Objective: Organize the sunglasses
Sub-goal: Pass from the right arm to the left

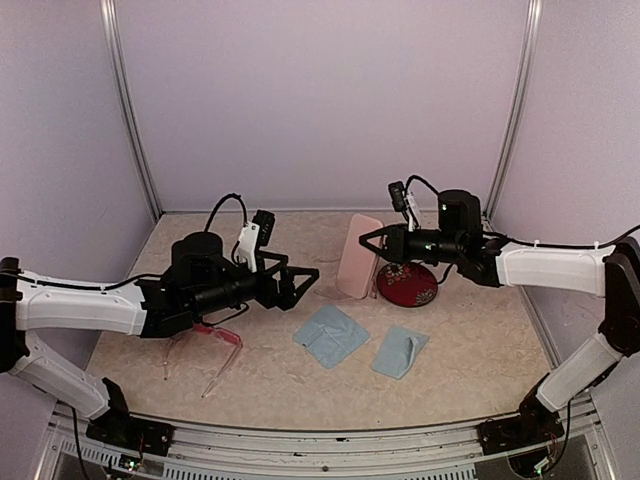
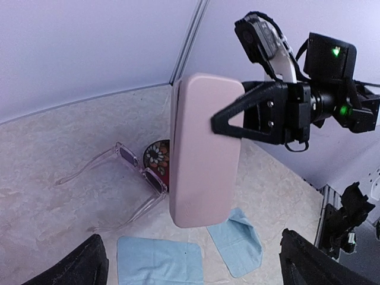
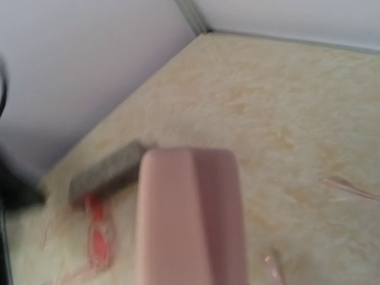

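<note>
left gripper (image 1: 308, 287) spread wide, level | right gripper (image 1: 367, 246) clamps pink case (image 1: 356, 262) aloft

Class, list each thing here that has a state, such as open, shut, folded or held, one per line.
left gripper: open, empty
right gripper: shut on the pink case
pink case: closed, held
grey case: lying down, too blurred to judge its lid
red-pink sunglasses: arms unfolded, lying free
clear sunglasses: arms unfolded, lying free
blue cloth: spread flat
other blue cloth: rumpled
</note>
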Motion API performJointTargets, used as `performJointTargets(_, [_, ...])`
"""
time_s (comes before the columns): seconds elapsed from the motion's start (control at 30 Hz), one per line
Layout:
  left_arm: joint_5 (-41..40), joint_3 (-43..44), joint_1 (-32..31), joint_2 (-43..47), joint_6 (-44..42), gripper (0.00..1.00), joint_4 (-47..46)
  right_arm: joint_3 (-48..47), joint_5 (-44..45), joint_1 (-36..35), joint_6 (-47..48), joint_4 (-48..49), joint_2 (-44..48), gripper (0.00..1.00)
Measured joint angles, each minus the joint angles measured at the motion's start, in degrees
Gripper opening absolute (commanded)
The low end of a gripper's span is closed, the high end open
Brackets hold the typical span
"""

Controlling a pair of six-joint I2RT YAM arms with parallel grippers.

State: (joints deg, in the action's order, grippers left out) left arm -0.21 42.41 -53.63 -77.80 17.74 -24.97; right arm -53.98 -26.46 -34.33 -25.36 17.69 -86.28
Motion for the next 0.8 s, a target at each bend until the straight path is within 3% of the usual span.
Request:
performJointTargets(0.17, [13.6,-1.3,6.0,0.5,2.0,0.97,-3.6,-2.4,-9.7,-0.2,7.1,-4.5,0.8,0.03])
performJointTargets(0.47, [31.6,0.5,8.9,-8.3,6.9,0.91,-7.3,-3.7,-25.9,-1.1,7.8,-1.7,0.8,0.03])
performJointTargets(0.63, [37.4,3.2,8.5,-11.7,9.0,0.78,-9.9,-4.0,-29.8,-2.8,7.5,-0.2,0.8,0.04])
performJointTargets(0.8, [40.4,5.4,6.7,-13.7,9.5,0.53,-11.7,-4.1,-31.7,-3.4,5.9,2.1,0.3,0.07])
